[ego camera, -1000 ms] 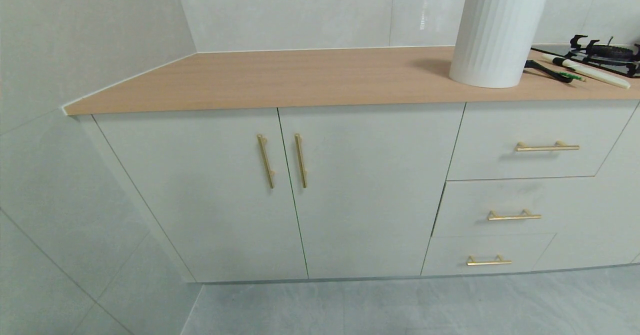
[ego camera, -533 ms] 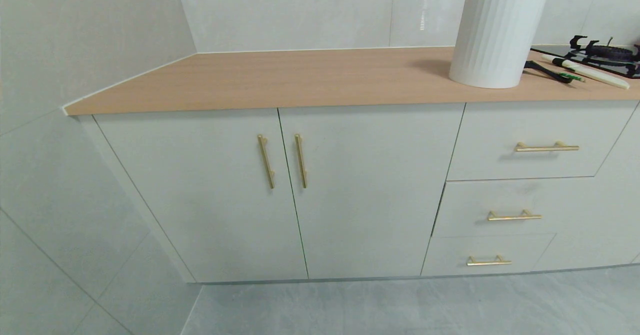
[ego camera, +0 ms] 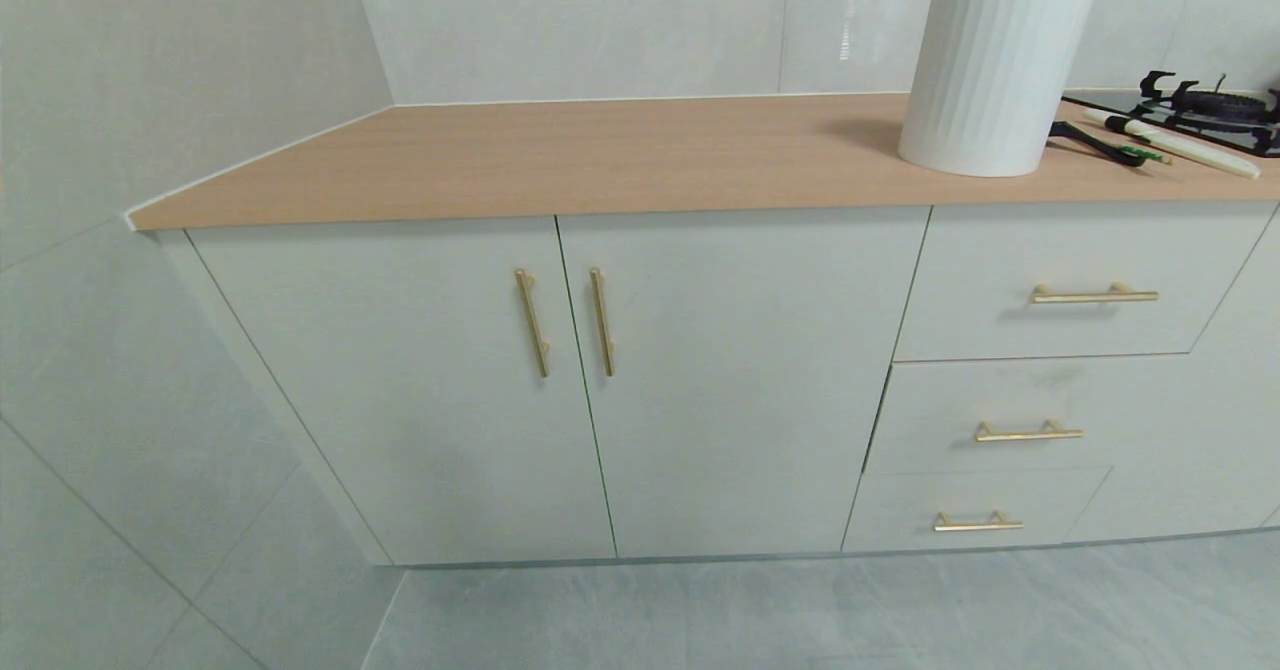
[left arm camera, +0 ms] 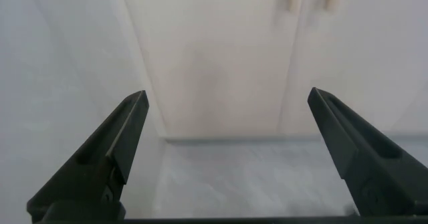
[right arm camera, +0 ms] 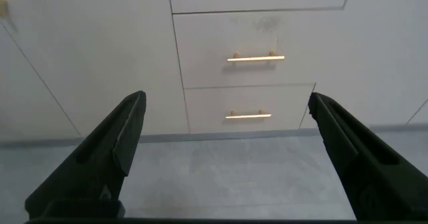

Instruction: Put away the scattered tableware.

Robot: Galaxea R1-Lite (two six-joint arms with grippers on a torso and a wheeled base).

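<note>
Judging against a second ago, nothing is moved: utensils [ego camera: 1176,142] are left on the counter [ego camera: 600,155] by the canister [ego camera: 985,60], while left gripper [left arm camera: 227,93] and right gripper [right arm camera: 227,95] are held spread, empty; pickup is not begun.

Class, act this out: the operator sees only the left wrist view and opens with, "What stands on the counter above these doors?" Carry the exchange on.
Observer: A tall white ribbed container stands on the wooden counter, toward its right end.
Operator: Any tableware near it?
Observer: A black utensil and a long white utensil lie just right of it.
Operator: Is the other arm free?
Observer: The right hand is open and empty, facing the drawers.
</note>
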